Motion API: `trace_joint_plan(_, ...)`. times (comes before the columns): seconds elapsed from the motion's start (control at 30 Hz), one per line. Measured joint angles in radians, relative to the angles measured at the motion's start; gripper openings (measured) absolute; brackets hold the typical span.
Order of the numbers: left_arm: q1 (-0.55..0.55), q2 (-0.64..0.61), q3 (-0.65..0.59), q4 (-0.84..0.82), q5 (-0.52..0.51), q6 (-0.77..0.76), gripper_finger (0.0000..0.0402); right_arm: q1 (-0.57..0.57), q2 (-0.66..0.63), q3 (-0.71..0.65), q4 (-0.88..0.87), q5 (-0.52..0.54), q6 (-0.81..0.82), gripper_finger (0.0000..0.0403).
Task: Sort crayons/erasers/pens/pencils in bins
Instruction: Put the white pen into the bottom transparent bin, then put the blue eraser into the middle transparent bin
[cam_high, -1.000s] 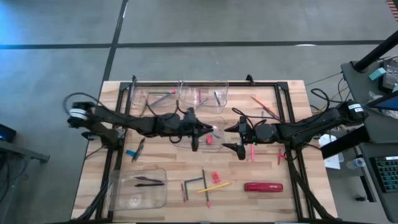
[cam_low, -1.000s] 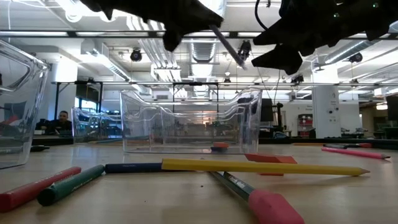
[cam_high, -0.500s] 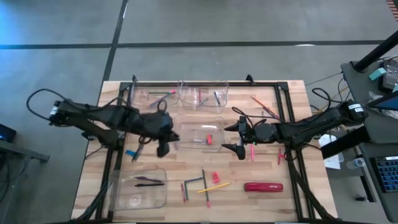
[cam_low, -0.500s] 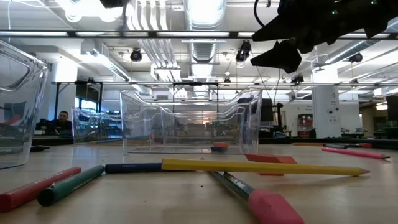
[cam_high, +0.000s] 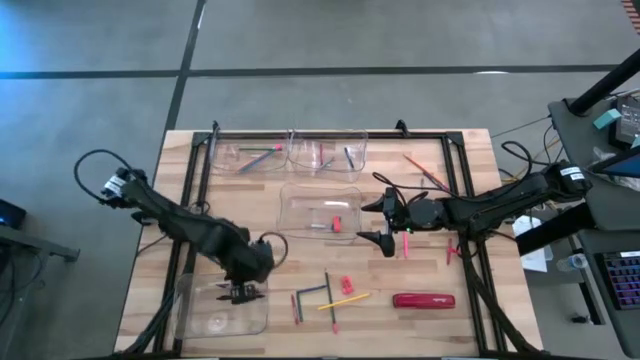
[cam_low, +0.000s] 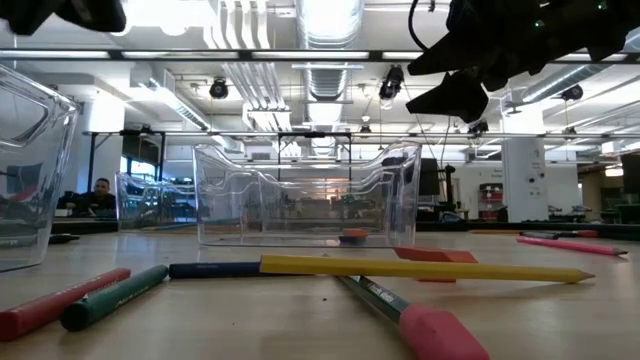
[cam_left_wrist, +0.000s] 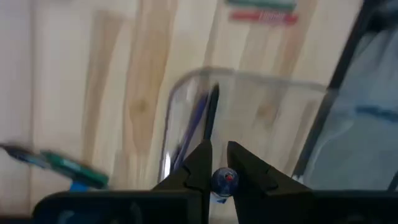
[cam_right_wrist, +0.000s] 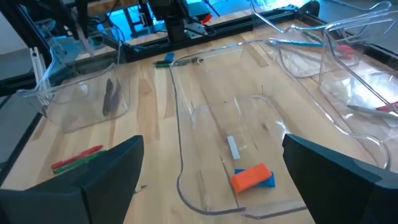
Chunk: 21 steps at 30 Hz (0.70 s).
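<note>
My left gripper (cam_high: 240, 293) hangs over the near-left clear bin (cam_high: 205, 312), pointing down, shut on a thin pale pen (cam_left_wrist: 212, 115). A purple pen (cam_left_wrist: 193, 127) lies in that bin. My right gripper (cam_high: 366, 222) hovers open and level just right of the middle bin (cam_high: 305, 200), its fingers spread wide (cam_right_wrist: 212, 143) with nothing between them. That bin holds an orange eraser (cam_right_wrist: 252, 176) on its floor. A yellow pencil (cam_high: 346, 298), a pink eraser (cam_high: 346, 284) and other sticks lie on the wood near the front. My left gripper pinches the pale pen between its two fingers (cam_left_wrist: 200, 163). The pen's round end shows at the fingers. It is lifted clear of the bin's floor.
Two more clear bins (cam_high: 240, 155) (cam_high: 326, 152) stand at the far edge with sticks inside. A red oblong object (cam_high: 423, 299) lies front right, a pink stick (cam_high: 406, 243) under my right gripper, more sticks (cam_high: 425, 172) far right, and a blue-and-green piece (cam_high: 215, 243) at the left.
My left gripper has swung from the middle bin toward the table's near-left corner, tipping from nearly level to pointing down, and now stands over the near-left bin with the pen still in its fingers.
</note>
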Motion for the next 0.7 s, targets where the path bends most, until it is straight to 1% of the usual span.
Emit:
trace_joint_plan(0.2, -0.018, 0.080, -0.001, 0.002, 0.014, -0.002, 0.0053, 0.000, 0.000, 0.000, -0.009, 0.000, 0.022, 0.0370)
trace_joint_plan(0.33, -0.018, 0.104, -0.001, 0.005, 0.019, 0.001, 0.0085, 0.000, 0.000, 0.000, -0.021, -0.001, 0.033, 0.0370)
trace_joint_plan(0.53, -0.018, 0.090, -0.001, 0.005, 0.006, 0.026, 0.0143, 0.000, 0.000, -0.001, -0.025, 0.000, 0.031, 0.0370)
trace_joint_plan(0.63, -0.016, 0.067, -0.001, 0.005, -0.007, 0.025, 0.0155, 0.000, 0.000, -0.001, -0.025, 0.000, 0.031, 0.0370)
trace_joint_plan(0.7, -0.016, 0.052, -0.001, 0.004, -0.053, 0.025, 0.0156, 0.000, 0.000, -0.001, -0.025, 0.000, 0.031, 0.0370)
